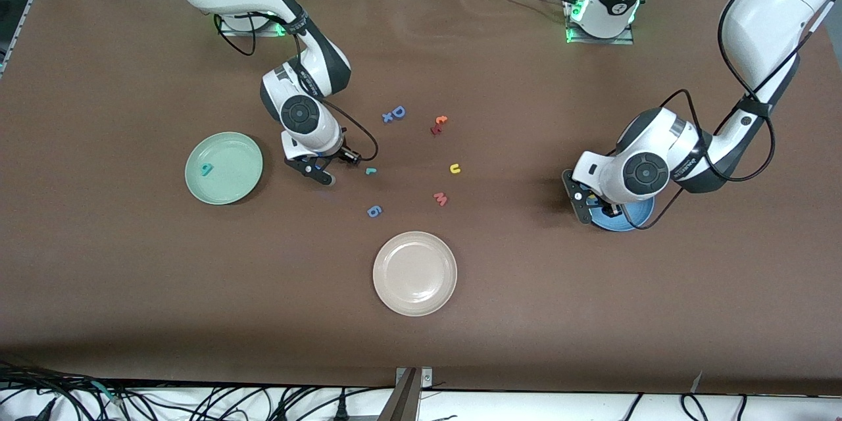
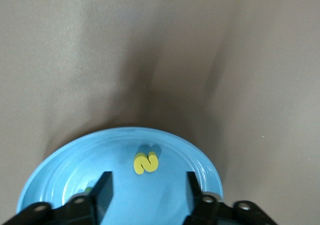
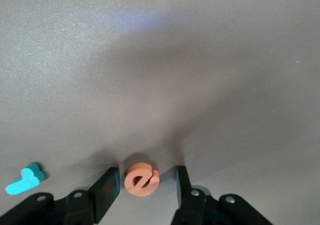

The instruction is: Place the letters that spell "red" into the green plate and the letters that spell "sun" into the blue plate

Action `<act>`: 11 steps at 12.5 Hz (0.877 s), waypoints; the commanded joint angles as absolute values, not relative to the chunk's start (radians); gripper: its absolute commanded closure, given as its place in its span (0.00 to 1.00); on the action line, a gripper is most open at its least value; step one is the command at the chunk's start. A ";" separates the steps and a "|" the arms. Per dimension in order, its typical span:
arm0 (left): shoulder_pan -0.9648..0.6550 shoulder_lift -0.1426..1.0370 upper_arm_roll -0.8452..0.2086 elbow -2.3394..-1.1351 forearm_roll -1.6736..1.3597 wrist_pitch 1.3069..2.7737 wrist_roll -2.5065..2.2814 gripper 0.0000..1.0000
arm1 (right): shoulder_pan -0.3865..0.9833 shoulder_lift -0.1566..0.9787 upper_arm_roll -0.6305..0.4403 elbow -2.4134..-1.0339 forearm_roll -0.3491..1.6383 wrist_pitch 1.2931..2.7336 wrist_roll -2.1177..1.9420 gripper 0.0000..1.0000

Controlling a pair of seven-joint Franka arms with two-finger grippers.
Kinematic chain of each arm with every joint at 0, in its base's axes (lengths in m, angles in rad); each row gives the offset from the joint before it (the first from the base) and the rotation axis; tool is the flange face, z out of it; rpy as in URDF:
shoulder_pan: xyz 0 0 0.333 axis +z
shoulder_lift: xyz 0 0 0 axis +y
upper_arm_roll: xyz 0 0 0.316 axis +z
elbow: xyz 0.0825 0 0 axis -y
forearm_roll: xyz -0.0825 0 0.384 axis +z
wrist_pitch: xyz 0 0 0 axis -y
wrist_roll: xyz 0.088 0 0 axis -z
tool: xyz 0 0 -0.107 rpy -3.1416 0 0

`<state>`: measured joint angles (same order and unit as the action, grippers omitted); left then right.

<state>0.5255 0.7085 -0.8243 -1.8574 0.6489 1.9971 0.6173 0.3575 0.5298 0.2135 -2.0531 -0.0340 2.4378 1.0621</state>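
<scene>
The blue plate [image 1: 637, 217] lies at the left arm's end of the table, mostly covered by my left gripper [image 1: 595, 205]. In the left wrist view that gripper [image 2: 147, 192] is open and empty just above the blue plate [image 2: 60, 160]. A yellow "s" [image 2: 145, 162] lies in the plate, and an olive-green bit [image 2: 88, 189] peeks out beside one finger. My right gripper [image 3: 143, 187] is open and low on the table, with the orange "e" [image 3: 142, 179] between its fingers and a gap on each side. The teal "r" [image 3: 25, 180] lies beside it. The green plate [image 1: 238, 156] holds the teal "d" [image 1: 207, 170]. The yellow "u" [image 1: 454, 169] lies mid-table.
A cream plate [image 1: 414, 273] sits nearest the front camera. A pink "w" [image 1: 441, 198], a blue "6" shape [image 1: 374, 211], a blue "D" [image 1: 395, 114] and a red and orange pair [image 1: 439, 124] lie loose around the middle of the brown table.
</scene>
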 commanded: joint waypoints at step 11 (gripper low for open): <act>0.249 0.778 -0.865 -1.830 0.644 2.190 0.459 0.00 | 0.351 0.483 0.207 -2.033 -0.031 2.358 1.045 0.74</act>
<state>0.2780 0.7403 -0.8730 -1.8521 0.6485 2.1429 0.4770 0.3568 0.5173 0.2121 -2.0475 -0.0340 2.4154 1.0610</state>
